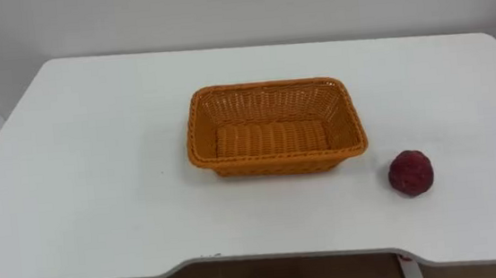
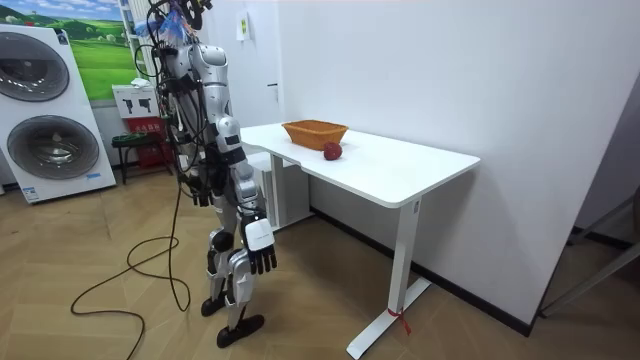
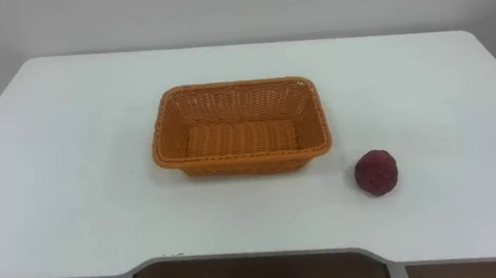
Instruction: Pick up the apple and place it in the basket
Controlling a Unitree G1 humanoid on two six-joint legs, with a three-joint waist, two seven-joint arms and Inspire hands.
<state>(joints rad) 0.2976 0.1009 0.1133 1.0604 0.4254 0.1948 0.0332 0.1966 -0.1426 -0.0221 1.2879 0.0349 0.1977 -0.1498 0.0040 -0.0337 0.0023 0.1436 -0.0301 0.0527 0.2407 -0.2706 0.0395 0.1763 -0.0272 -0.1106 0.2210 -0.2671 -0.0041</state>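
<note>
Step in hand: approach, not yet begun. The apple (image 1: 410, 172) rests on the counter (image 1: 80, 172), near the empty basket's (image 1: 271, 90) right side. The right robot hand (image 2: 258, 250) hangs relaxed, holding nothing. Next move: raise it and reach for the apple.

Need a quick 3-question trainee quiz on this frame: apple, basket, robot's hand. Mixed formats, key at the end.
1. True or false: the apple lies inside the basket.
2. Seen from the robot's head, where is the apple on the table? A. left of the basket; B. right of the basket, apart from it; C. behind the basket, touching it.
3. Short answer: what does the robot's right hand hold?

Key: 1. False: the basket is empty and the apple sits on the table top. 2. B. 3. Nothing: it hangs open at the robot's side, below the table top.
</note>
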